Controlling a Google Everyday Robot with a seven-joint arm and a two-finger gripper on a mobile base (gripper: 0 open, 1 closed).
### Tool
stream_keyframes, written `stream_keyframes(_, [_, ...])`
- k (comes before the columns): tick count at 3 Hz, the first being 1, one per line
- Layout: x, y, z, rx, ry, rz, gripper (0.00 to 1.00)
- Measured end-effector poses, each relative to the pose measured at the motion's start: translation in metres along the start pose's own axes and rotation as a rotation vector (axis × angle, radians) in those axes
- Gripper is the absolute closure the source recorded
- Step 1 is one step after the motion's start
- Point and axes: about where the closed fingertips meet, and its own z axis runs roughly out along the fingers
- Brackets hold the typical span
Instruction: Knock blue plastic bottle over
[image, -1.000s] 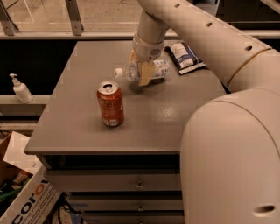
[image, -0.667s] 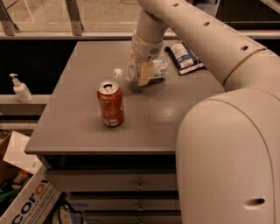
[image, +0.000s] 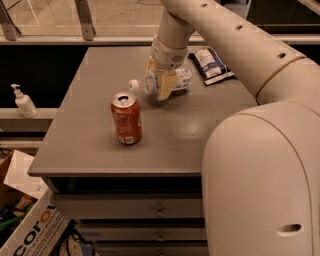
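The blue plastic bottle (image: 177, 80) lies on its side at the back middle of the grey table (image: 90, 150). Its white cap (image: 134, 85) points left and its label end points right. My gripper (image: 161, 80) comes down from above onto the bottle's middle. It is open, with one yellowish finger (image: 166, 89) in front of the bottle and the other behind it. The gripper hides the bottle's middle. The big white arm (image: 260, 165) fills the right side of the view.
A red-orange soda can (image: 126, 119) stands upright in front of and left of the bottle. A dark snack packet (image: 212, 64) lies at the table's back right. A white pump bottle (image: 23, 102) stands on a ledge to the left. A cardboard box (image: 30, 225) sits on the floor.
The bottle and gripper stay where they were, with the bottle lying on its side throughout. The near part of the arm has shifted slightly left.
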Motion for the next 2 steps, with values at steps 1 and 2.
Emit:
stream_keyframes(1, [-0.0013, 0.0031, -0.0038, 0.006, -0.033, 0.004, 0.00])
stream_keyframes(2, [-0.0038, 0.0071, -0.0083, 0.010, -0.065, 0.000, 0.00])
